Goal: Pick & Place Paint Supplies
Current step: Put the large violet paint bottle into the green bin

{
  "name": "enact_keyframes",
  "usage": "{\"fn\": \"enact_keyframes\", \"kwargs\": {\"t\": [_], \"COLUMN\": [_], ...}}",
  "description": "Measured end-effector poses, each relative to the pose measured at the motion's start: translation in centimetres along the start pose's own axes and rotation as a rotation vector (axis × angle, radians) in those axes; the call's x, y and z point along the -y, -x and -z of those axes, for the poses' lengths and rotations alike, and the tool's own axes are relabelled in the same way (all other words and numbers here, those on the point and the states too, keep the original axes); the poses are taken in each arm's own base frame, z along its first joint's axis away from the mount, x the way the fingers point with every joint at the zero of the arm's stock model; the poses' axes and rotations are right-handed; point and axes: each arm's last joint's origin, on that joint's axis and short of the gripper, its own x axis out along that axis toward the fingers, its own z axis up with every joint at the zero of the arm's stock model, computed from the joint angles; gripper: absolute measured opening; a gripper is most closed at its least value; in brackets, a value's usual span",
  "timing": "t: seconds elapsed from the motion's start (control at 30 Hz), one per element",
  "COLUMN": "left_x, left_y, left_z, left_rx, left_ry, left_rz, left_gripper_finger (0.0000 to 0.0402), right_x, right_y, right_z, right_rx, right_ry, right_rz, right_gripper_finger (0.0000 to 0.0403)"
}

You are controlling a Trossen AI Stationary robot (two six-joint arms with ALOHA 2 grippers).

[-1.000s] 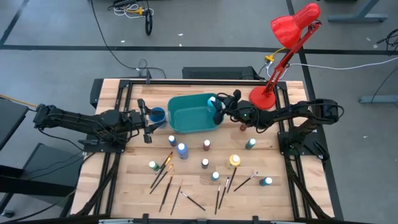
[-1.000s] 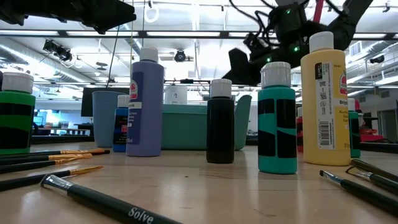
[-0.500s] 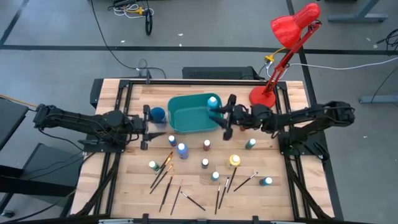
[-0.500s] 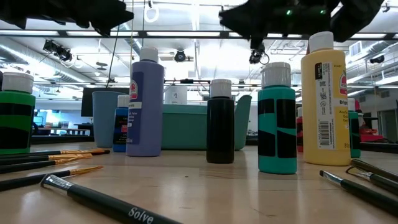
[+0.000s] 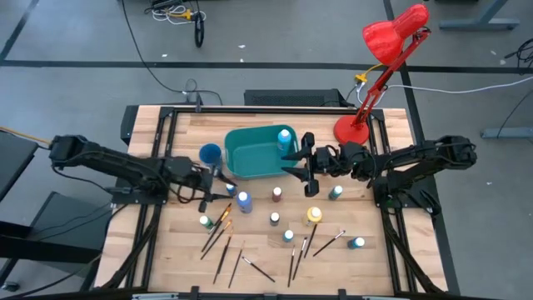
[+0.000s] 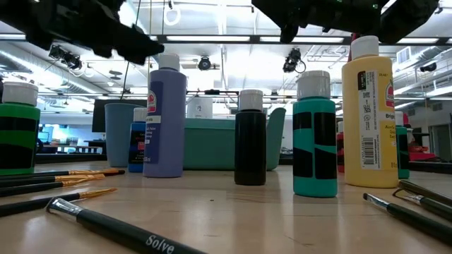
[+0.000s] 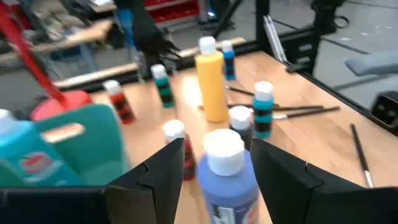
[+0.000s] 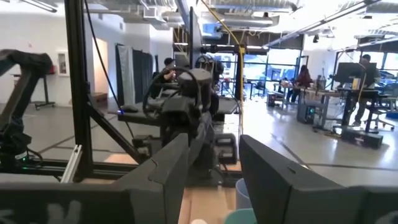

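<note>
Poised for a pick with the left gripper [image 7: 217,142]: spread open, aimed at the violet-blue bottle [image 7: 227,168], nothing clasped yet, and not yet touching. Still above cap height and coming down nearly level, probably to take the upright bottle by its body below the white cap and not knock it over. Crowded just past that bottle, farther ahead of the fingertips: a yellow bottle [image 7: 211,87], a teal one [image 7: 263,111] and more small bottles, so little room for a wide sweep. Off to one side of the left gripper, the small blue cup [image 5: 210,153], apart from it. Over by the right gripper [image 5: 296,162]: likewise parted and empty, held clear above the table just beside the teal bin [image 5: 237,167]. Inside the bin, close to those open fingertips, a light-blue bottle [image 5: 285,137] standing upright, seemingly the only supply put away so far. Held there open, most likely, to leave the bin's mouth free and be ready for the next bottle. Well away from both grippers, at the table's near edge, the brushes [image 5: 225,250] scattered flat and untouched. Early in the job, by the look of it.
</note>
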Motion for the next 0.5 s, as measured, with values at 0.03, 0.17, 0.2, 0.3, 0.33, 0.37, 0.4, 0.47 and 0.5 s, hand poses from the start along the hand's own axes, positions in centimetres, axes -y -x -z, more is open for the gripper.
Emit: {"fn": "enact_keyframes", "kwargs": {"t": [0.03,0.17,0.2,0.3,0.33,0.37,0.4,0.47,0.5], "left_x": [0.1,0.1,0.1,-0.1,-0.1,-0.2,-0.2,-0.3,-0.3], "left_y": [-0.4,-1.7,-2.1,-3.1,-3.4,-3.7,-4.0,-4.5,-4.6], "left_z": [0.2,0.2,0.0,-0.4,-0.5,-0.6,-0.6,-0.5,-0.4], "left_rx": [-0.01,-0.043,-0.046,-0.058,-0.063,-0.069,-0.078,-0.1,-0.118], "left_ry": [0.001,-0.005,-0.002,0.011,0.011,0.014,0.017,0.018,0.016], "left_rz": [0.022,0.079,0.08,0.08,0.081,0.082,0.083,0.068,0.054], "left_gripper_finger": [0.0194,0.0195,0.0195,0.0195,0.0195,0.0195,0.0195,0.0195,0.0195], "right_x": [0.0,0.0,0.0,0.0,0.0,0.0,0.0,0.0,0.0], "right_y": [0.0,0.0,0.0,0.0,0.0,0.0,0.0,0.0,0.0], "right_z": [0.0,0.0,0.0,0.0,0.0,0.0,0.1,0.1,0.1], "right_rx": [0.0,-0.001,-0.003,-0.004,-0.004,-0.004,-0.005,-0.006,-0.006], "right_ry": [0.0,0.0,0.0,0.001,0.001,0.001,0.001,0.001,0.001], "right_rz": [0.0,0.0,0.0,0.0,0.0,0.0,0.0,0.0,-0.001], "right_gripper_finger": [0.0149,0.0149,0.0149,0.0149,0.0149,0.0149,0.0149,0.0149,0.0149]}}
